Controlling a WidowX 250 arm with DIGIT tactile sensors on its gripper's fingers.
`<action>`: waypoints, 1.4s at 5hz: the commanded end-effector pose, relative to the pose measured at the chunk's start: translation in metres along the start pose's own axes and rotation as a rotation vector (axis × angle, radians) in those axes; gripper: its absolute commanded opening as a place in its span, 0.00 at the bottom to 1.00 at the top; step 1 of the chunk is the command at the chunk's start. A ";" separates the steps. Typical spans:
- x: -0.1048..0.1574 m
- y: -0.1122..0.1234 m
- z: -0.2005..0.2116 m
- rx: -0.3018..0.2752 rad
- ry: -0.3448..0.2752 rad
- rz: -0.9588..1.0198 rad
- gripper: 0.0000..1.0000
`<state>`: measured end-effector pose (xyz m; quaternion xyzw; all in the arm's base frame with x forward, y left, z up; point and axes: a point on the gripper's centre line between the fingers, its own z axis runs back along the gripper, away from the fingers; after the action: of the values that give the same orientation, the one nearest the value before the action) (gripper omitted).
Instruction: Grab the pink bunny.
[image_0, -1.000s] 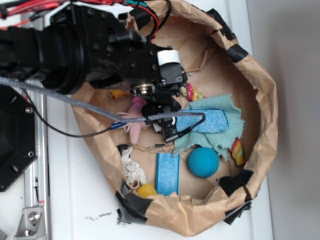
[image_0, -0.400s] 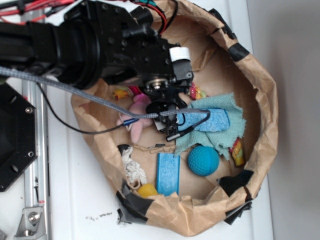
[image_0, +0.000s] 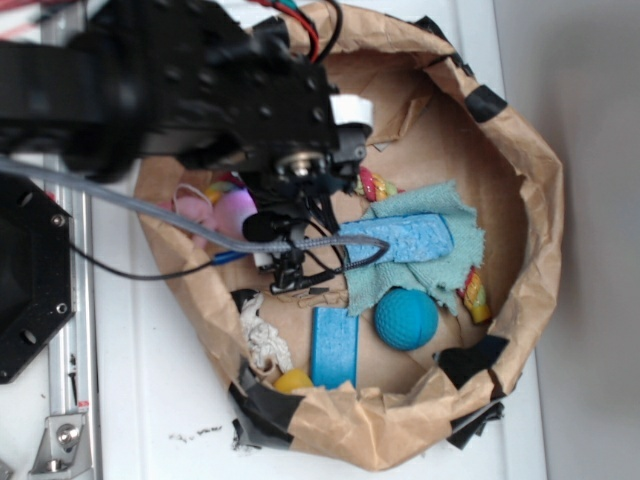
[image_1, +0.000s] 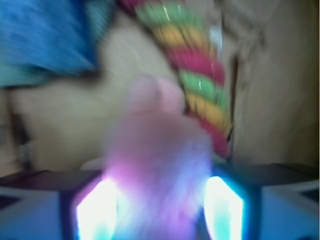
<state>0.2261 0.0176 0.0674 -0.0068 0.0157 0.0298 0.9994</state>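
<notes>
The pink bunny (image_0: 205, 212) hangs near the left wall of the brown paper bowl (image_0: 535, 210), partly hidden under the black arm. In the blurred wrist view its pale-pink fur (image_1: 157, 150) fills the gap between the two glowing fingers (image_1: 97, 210). My gripper (image_1: 160, 212) is shut on it. From outside, the gripper (image_0: 240, 212) is mostly covered by the wrist and a grey cable. The pink-yellow-green rope toy (image_1: 200, 75) lies just behind the bunny.
A blue sponge (image_0: 405, 238) rests on a teal cloth (image_0: 440, 205). A teal ball (image_0: 406, 318), a blue block (image_0: 333, 347), white rope (image_0: 262, 335) and a yellow piece (image_0: 293, 380) lie along the bowl's front. The rope toy's end (image_0: 372, 184) shows by the wrist.
The arm swung left toward the bowl's left wall, and the bunny moved left with it, off the spot beside the sponge.
</notes>
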 end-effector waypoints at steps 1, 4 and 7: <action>0.005 0.006 0.113 -0.034 -0.150 -0.098 0.00; 0.007 0.008 0.067 0.003 -0.067 -0.070 1.00; -0.001 -0.001 0.006 -0.057 -0.092 -0.006 1.00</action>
<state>0.2277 0.0152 0.0691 -0.0358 -0.0165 0.0285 0.9988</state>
